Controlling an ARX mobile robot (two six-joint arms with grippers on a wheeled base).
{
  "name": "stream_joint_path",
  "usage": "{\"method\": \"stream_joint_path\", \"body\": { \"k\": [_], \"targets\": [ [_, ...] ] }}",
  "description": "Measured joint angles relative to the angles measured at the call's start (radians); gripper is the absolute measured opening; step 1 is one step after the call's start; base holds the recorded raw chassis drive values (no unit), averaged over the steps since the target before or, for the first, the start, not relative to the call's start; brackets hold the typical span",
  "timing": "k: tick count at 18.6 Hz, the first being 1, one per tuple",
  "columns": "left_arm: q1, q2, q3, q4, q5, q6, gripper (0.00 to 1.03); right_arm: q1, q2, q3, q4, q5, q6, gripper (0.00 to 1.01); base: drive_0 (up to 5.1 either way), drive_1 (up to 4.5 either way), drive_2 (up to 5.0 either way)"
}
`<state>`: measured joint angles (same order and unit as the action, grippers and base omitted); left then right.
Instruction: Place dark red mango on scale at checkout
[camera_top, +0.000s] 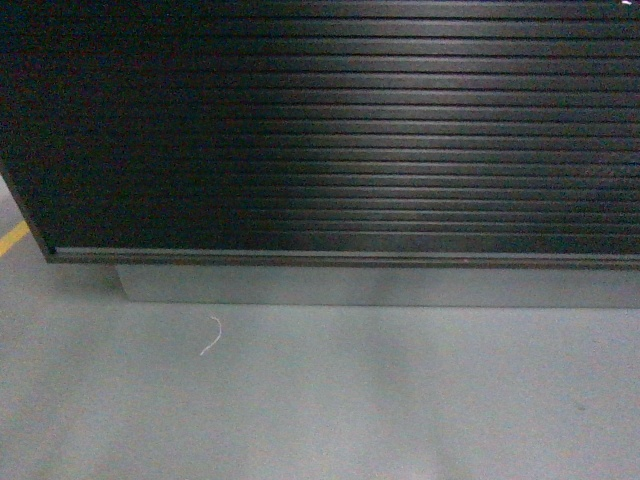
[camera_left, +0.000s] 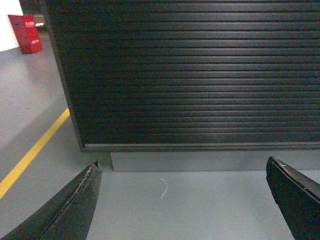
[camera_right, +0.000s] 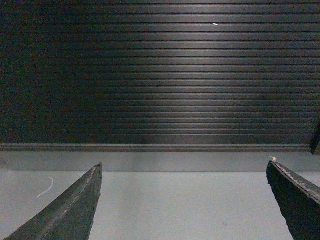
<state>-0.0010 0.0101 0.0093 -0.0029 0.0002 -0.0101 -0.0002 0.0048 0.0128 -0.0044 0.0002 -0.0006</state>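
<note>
Only the ribbed dark front of the checkout desk (camera_top: 340, 130) is seen in all three views; neither mango nor scale is shown. A white thread (camera_top: 211, 336) lies on the grey floor (camera_top: 320, 400). A yellow floor line (camera_left: 31, 156) and red box (camera_left: 26, 33) are shown clearly only by the left wrist view. The left hand (camera_left: 182, 172) and right hand (camera_right: 184, 174) are held low, spread wide, nothing between their fingers.

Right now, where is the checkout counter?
Straight ahead: the checkout's ribbed front fills the head view, its left corner beside the yellow floor line.
</note>
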Motion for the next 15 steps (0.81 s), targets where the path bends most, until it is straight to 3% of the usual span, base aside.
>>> {"method": "stream_joint_path", "body": {
  "k": [7, 15],
  "targets": [
    [0.0, 0.0, 0.0, 0.001, -0.002, 0.0, 0.98, 0.0, 0.0, 0.0, 0.004, 0.0, 0.0, 0.98, -0.1, 3.84, -4.1],
    [0.0, 0.0, 0.0, 0.0, -0.001, 0.0, 0.98, 0.0, 0.0, 0.0, 0.0, 0.0, 0.0, 0.98, 0.0, 1.79, -1.8]
  ]
}}
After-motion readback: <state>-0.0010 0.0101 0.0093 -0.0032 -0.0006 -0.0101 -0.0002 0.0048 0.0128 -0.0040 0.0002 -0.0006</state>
